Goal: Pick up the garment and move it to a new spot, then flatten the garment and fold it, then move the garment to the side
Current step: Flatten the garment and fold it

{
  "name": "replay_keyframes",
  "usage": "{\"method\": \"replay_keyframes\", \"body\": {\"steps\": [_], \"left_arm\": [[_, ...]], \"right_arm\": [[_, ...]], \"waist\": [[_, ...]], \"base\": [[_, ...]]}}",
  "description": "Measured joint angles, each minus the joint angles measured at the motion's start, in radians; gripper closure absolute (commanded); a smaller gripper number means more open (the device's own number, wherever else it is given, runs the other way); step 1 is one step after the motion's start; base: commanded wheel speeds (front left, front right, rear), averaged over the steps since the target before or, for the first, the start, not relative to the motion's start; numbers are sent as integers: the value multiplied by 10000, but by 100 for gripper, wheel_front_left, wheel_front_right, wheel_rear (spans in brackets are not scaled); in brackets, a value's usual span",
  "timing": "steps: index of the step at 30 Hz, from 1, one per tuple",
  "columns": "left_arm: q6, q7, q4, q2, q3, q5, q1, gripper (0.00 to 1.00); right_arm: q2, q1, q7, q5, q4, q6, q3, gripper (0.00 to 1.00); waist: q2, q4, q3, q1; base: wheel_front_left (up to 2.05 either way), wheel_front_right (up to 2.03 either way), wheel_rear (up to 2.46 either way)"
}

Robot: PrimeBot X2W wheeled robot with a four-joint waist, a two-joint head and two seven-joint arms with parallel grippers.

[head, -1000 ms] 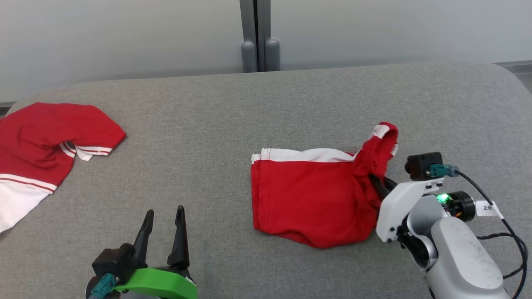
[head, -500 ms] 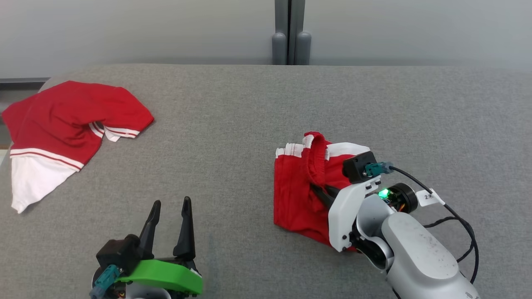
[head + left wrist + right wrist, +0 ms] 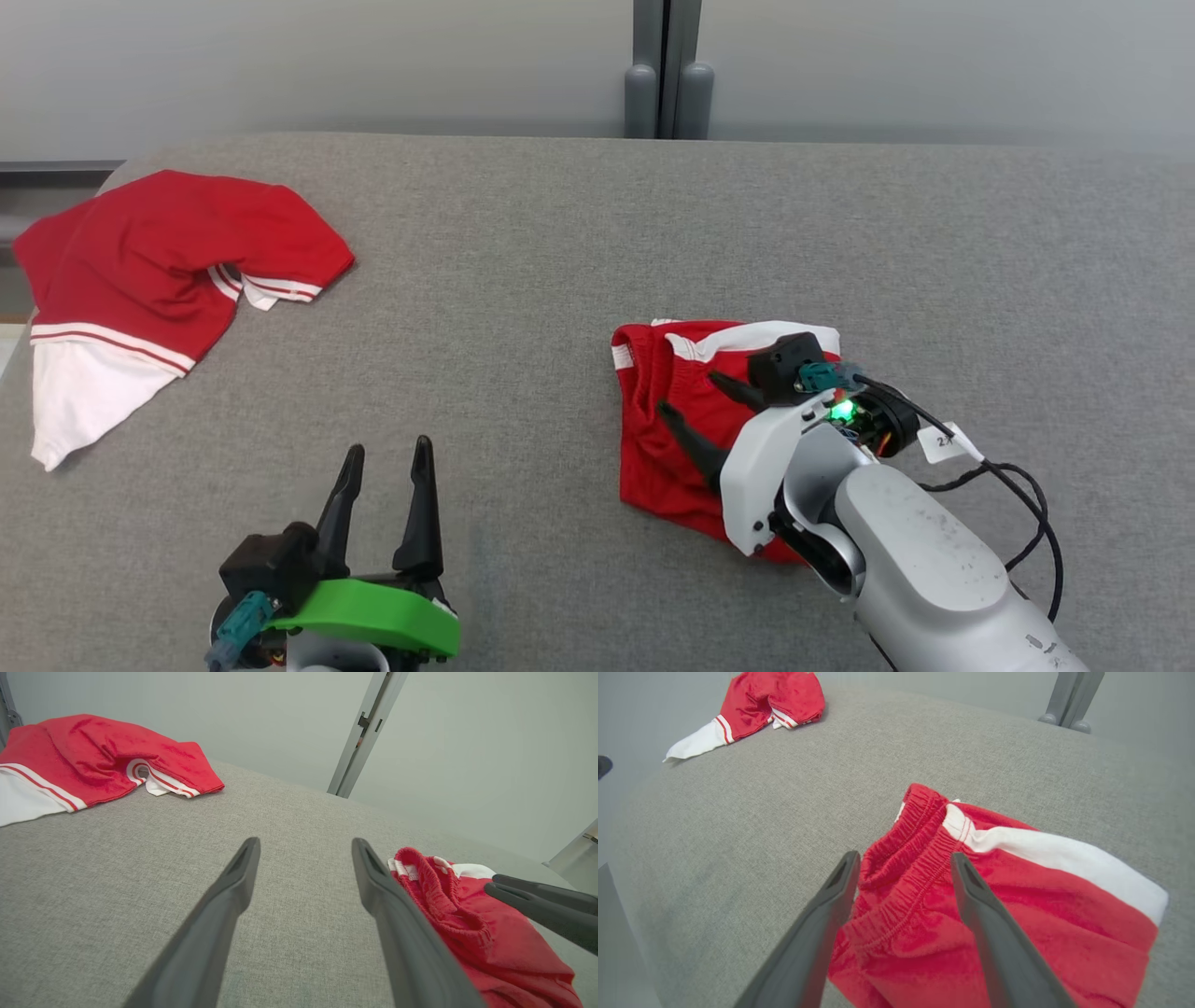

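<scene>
Head: mounted high, looks forward and down across table (image 3: 523,233) to wall (image 3: 280,65); mid range.
Left wrist: low, just above table, faces level toward post (image 3: 364,732).
Right wrist: close over shorts (image 3: 1064,905), tilted down, faces across table.
Shared in all three: shorts, shirt (image 3: 159,252), post.
Right gripper (image 3: 493,882) seen at right edge from left wrist.

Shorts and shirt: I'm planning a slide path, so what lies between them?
Nothing: the grey surface between the shorts and the shirt is bare, as the head view shows.
</scene>
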Motion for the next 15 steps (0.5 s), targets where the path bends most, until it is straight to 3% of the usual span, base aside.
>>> {"method": "replay_keyframes", "body": {"steps": [5, 15], "left_arm": [[-38, 2, -23, -2, -136, 161, -53, 0], [-109, 2, 184, -8, -343, 533, -432, 0]], "right_arm": [[0, 113, -723, -458, -284, 0, -449, 0], [-2, 1011, -2690, -1574, -798, 0, -2305, 0]], "waist": [[0, -290, -81, 0], [0, -960, -401, 0]], "base": [[0, 0, 0], [0, 0, 0]]}}
